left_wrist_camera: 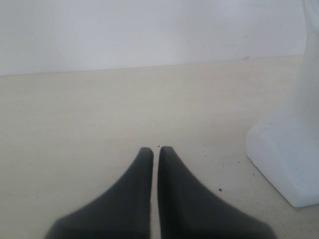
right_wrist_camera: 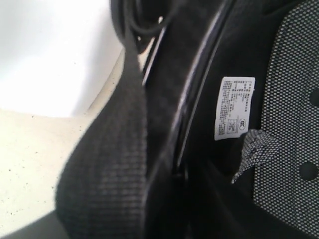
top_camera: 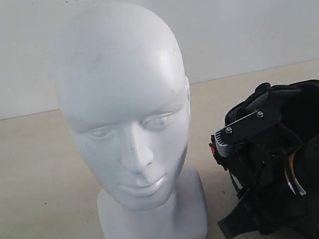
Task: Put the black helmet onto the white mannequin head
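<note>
The white mannequin head [top_camera: 124, 101] stands upright on its block base, facing the exterior camera. Its base [left_wrist_camera: 289, 149] shows beside my left gripper [left_wrist_camera: 155, 149], which is shut on nothing just above the table. That gripper is outside the exterior view. The black helmet [top_camera: 310, 130] lies to the right of the head with its padded opening turned up. My right gripper [right_wrist_camera: 179, 174] reaches into it and is shut on the helmet's rim, next to the mesh lining [right_wrist_camera: 294, 99]. A woven chin strap [right_wrist_camera: 109, 164] hides one finger.
The beige table [top_camera: 28, 180] runs back to a plain white wall [top_camera: 251, 10]. A white care label [right_wrist_camera: 234, 107] sits inside the helmet. The right arm's wrist mount [top_camera: 244, 126] rises over the helmet close to the head's base.
</note>
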{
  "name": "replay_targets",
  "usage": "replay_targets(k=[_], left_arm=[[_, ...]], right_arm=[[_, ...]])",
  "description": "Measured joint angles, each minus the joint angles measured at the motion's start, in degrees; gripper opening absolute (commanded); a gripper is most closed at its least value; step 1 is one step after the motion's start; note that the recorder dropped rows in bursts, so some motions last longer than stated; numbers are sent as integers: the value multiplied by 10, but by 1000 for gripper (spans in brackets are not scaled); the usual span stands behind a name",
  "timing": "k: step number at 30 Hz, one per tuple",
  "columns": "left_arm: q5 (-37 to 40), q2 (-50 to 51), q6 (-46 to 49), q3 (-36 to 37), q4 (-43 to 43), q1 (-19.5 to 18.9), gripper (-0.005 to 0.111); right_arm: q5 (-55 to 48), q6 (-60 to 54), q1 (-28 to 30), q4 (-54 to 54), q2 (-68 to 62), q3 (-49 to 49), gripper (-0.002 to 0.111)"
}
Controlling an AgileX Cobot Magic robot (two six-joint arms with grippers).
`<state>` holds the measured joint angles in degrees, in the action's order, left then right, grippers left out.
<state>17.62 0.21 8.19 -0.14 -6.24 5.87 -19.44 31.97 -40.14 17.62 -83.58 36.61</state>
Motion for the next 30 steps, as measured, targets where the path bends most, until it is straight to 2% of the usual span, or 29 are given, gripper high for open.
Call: replay_targets(k=[9,16,30], left_arm=[[0,0,0,0,0,0,5],[0,0,0,0,0,0,5],[0,0,0,0,0,0,5]], right_arm=[[-7,-3,0,-18,17,0,0],[-14,14,-31,8,17,-1,0],[-38,13,-33,12,37,-1,0]])
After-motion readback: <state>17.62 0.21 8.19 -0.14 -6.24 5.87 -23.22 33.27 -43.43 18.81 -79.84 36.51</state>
